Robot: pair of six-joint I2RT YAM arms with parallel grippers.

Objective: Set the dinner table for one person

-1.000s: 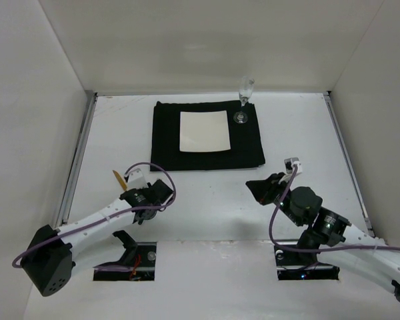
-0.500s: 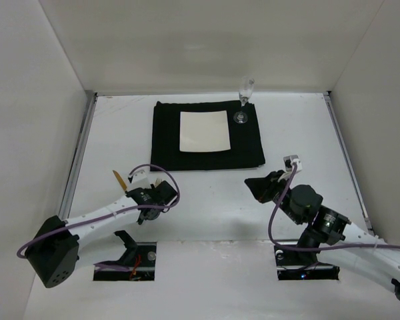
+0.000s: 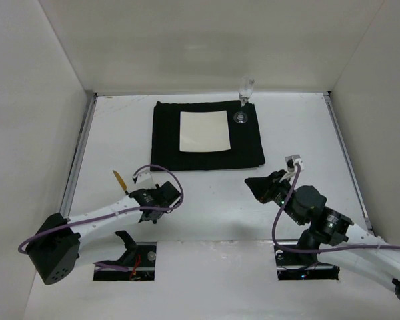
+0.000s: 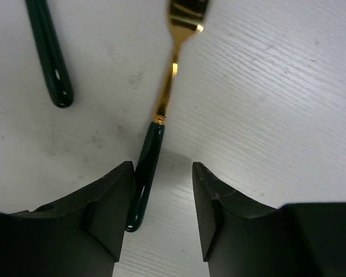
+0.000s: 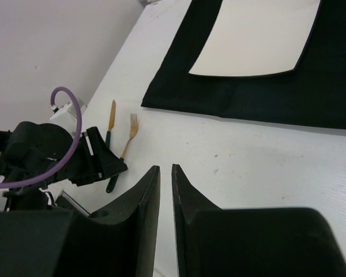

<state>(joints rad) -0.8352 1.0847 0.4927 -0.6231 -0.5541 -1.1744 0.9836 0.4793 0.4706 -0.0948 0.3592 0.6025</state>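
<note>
White and matte, the dinner table (image 3: 307, 127) stretches wide under both arms, and a black mat (image 3: 167, 133) lies on its far middle part. On the mat sits 1 cream square plate (image 3: 204, 131), and a clear stemmed glass (image 3: 244, 100) stands upright at the mat's far right corner. Off the mat's near left corner, well apart from its edge, the left gripper (image 4: 162, 170) is down low over the bare tabletop with its 2 fingers spread. A fork (image 4: 161, 109) with gold tines and a dark green handle lies flat on the table, with the end of its handle in that gap. The handle runs close along the inner face of 1 finger and stands clear of the other, so nothing is pinched. Just beside the fork, on the side farther from the mat, lies another utensil (image 4: 49, 52) with the same dark green handle, apart from the fork and outside the fingers. The right gripper (image 5: 165, 168) hangs above the table just off the mat's near right corner, pointing toward the left arm. Its fingers are drawn almost together, with only a thin slit between them and nothing in it.
</note>
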